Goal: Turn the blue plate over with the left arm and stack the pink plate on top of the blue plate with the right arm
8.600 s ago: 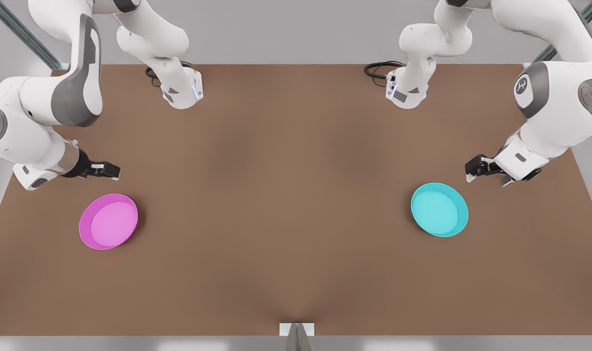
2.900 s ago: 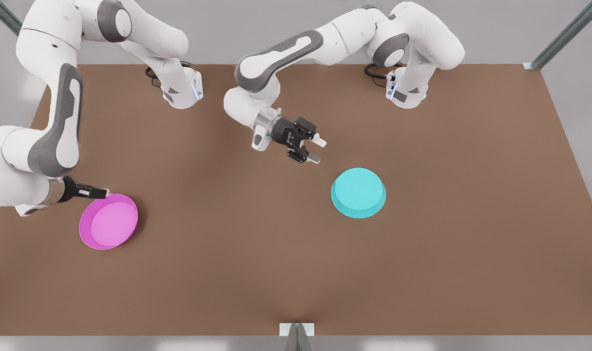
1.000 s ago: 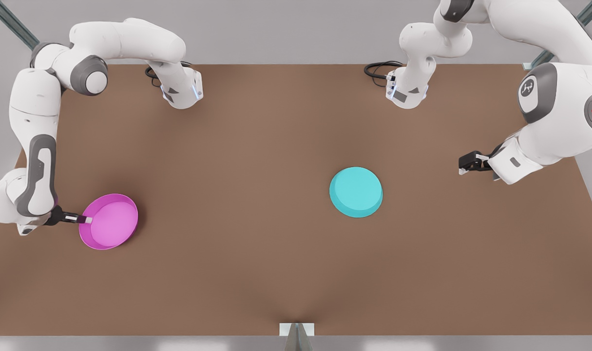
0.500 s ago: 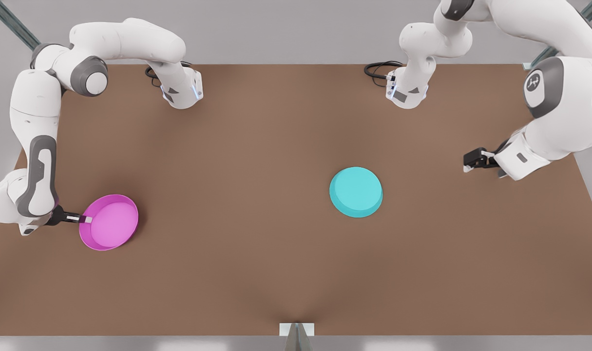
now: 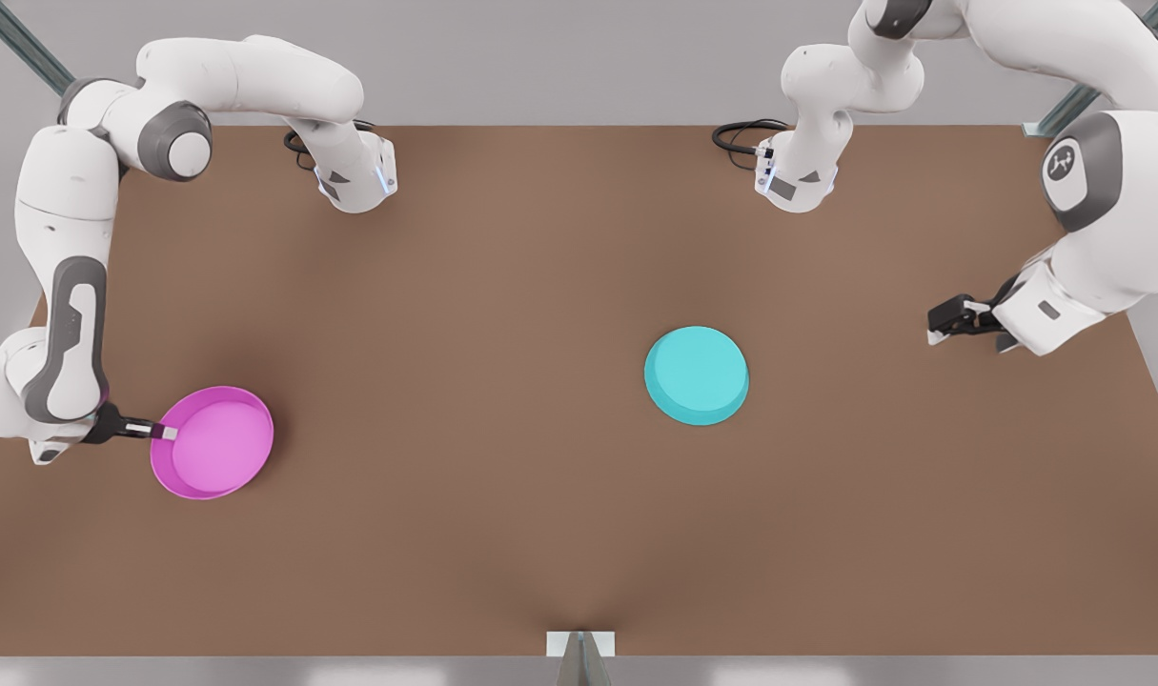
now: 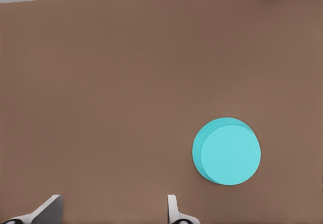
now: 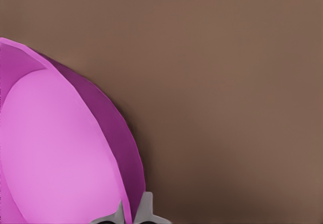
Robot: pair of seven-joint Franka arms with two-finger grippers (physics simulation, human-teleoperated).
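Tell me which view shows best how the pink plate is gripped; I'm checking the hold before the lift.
The right wrist view: the right gripper pinches the pink plate with one finger on each side of its rim. The front view shows the whole plate with the gripper at its rim.

I count two plates: one pink plate [image 5: 213,444] and one blue plate [image 5: 697,374]. I have two arms, my right arm [image 5: 59,286] and my left arm [image 5: 1065,95], and each ends in one gripper, so two grippers: my right gripper [image 5: 164,433] and my left gripper [image 5: 941,324]. Each gripper has two fingers, four in all. There are two arm bases [image 5: 355,181], one black cable [image 5: 741,133] coiled by each, and one brown table [image 5: 540,514].
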